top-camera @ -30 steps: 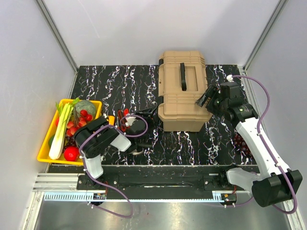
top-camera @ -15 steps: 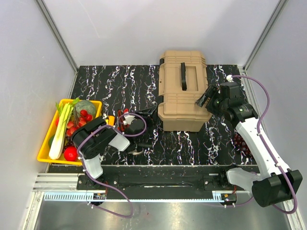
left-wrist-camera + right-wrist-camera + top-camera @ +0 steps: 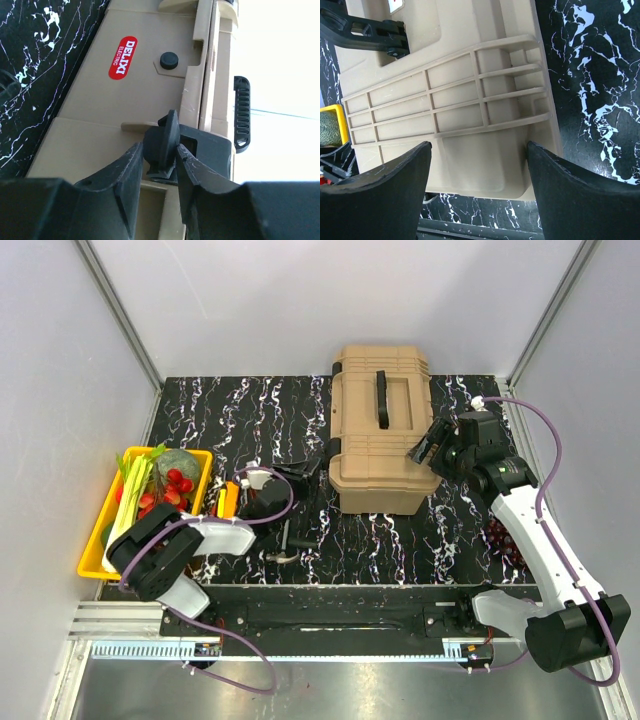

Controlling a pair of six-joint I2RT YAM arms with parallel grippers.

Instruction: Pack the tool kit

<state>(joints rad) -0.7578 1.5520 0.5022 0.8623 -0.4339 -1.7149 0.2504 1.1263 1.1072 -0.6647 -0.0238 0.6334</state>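
The tan toolbox (image 3: 380, 430) stands closed at the middle back of the table, its black handle (image 3: 381, 398) on top. My left gripper (image 3: 314, 470) is at its left side; in the left wrist view (image 3: 160, 150) the fingers are shut on a black latch (image 3: 167, 142) below the red label (image 3: 122, 57). My right gripper (image 3: 423, 451) hovers open over the lid's right front part, the ribbed lid (image 3: 450, 95) between its spread fingers (image 3: 477, 147). An orange-handled tool (image 3: 231, 499) and a black tool (image 3: 286, 540) lie near the left arm.
A yellow tray (image 3: 95, 540) of vegetables sits at the left edge. A dark red cluster (image 3: 500, 538) lies under the right arm's forearm. Grey walls close in the table on the left, back and right.
My left arm's elbow has swung down and to the left and its gripper has stayed at the toolbox's left side. The right arm has not moved.
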